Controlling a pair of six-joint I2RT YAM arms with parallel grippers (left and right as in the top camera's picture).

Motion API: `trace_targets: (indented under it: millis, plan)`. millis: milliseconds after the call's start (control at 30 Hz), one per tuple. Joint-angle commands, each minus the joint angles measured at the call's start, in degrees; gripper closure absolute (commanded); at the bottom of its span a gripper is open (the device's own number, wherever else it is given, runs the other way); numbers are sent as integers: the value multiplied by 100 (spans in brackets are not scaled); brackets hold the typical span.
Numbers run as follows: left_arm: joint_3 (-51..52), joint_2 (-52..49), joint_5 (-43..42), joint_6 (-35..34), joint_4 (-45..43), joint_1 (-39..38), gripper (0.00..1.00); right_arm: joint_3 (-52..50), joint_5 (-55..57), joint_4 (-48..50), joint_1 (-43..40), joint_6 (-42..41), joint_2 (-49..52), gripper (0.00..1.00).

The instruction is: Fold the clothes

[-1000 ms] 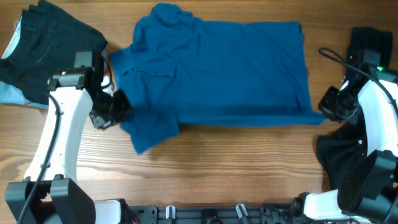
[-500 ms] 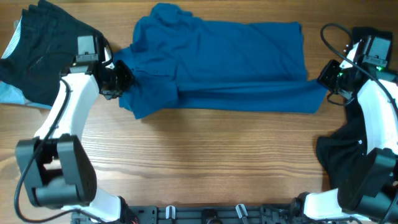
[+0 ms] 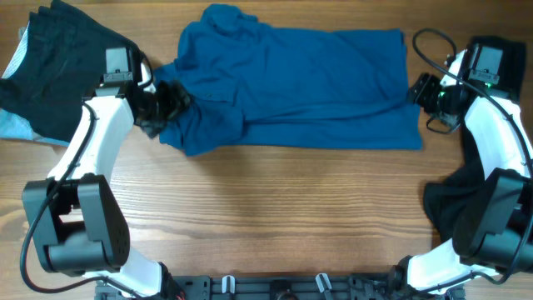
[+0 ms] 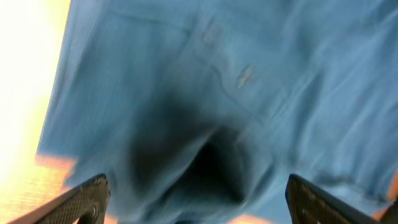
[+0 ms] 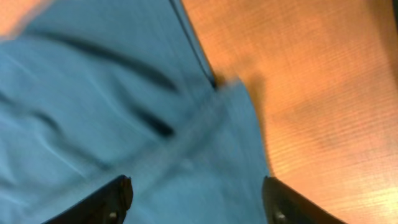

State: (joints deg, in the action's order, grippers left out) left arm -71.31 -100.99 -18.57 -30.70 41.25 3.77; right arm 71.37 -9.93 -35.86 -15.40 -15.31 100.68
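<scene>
A blue polo shirt (image 3: 291, 87) of soft, matte knit is lying spread across the upper middle of the wooden table (image 3: 275, 217), its collar end pointing toward the left arm and its hem toward the right arm. The cloth is wrinkling into shallow creases, and its near edge is showing as a doubled band with a short sleeve bulging out at the lower left. The left gripper (image 3: 171, 102) is positioned at the collar-side edge of the shirt, just above that sleeve; in the left wrist view its dark fingers (image 4: 87, 198) are standing wide apart at the bottom corners, with a placket seam and a shadowed pucker of blue fabric lying between them. The right gripper (image 3: 419, 90) is positioned at the hem edge on the opposite side; in the right wrist view its fingers (image 5: 115, 194) are likewise spread, with the shirt's hem corner and a strip of bare orange-brown wood grain lying between and ahead of them. Both wrist views are blurring with motion, so whether either finger pad is touching the cloth is hard to say. A crumpled black garment (image 3: 67, 67) is resting at the far left over a pale blue cloth (image 3: 17, 125), and another dark heap (image 3: 454, 204) is lying by the right arm's base
</scene>
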Motion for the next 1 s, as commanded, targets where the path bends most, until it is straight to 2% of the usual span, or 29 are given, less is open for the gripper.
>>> trace_targets:
  millis: [0, 133, 200, 267, 367, 467, 500, 633, 800, 867, 967]
  plan:
    - [7, -42, -221, 511, 695, -52, 10, -48, 863, -372, 22, 33, 192, 25]
    - [7, -39, -177, 802, 1228, -55, 14, -345, 835, -450, 17, 28, 236, 26]
    - [7, -42, -179, 802, 1239, -57, 15, -564, 684, -304, 17, 24, 236, 31]
    - [9, -42, -177, 802, 1239, -72, 17, -813, 461, -87, 17, 28, 236, 41]
    - [13, -42, -177, 802, 1233, -181, 17, -1110, 428, 142, 17, 26, 240, 45]
    - [13, -81, -144, 800, 1220, -389, 20, -1392, 431, 417, 17, 26, 240, 68]
    - [17, -120, -20, 798, 1237, -501, 20, -1517, 431, 542, 17, 24, 240, 79]
    - [197, -258, 553, 787, 1222, -809, 20, -1720, 435, 636, 17, 15, 240, 83]
    - [289, -420, 669, 776, 1119, -918, 23, -1729, 455, 632, 17, 13, 240, 92]
    - [289, -420, 667, 774, 994, -918, 35, -1729, 455, 625, 17, 13, 240, 93]
    - [289, -420, 667, 776, 874, -918, 65, -1729, 455, 625, 17, 17, 240, 93]
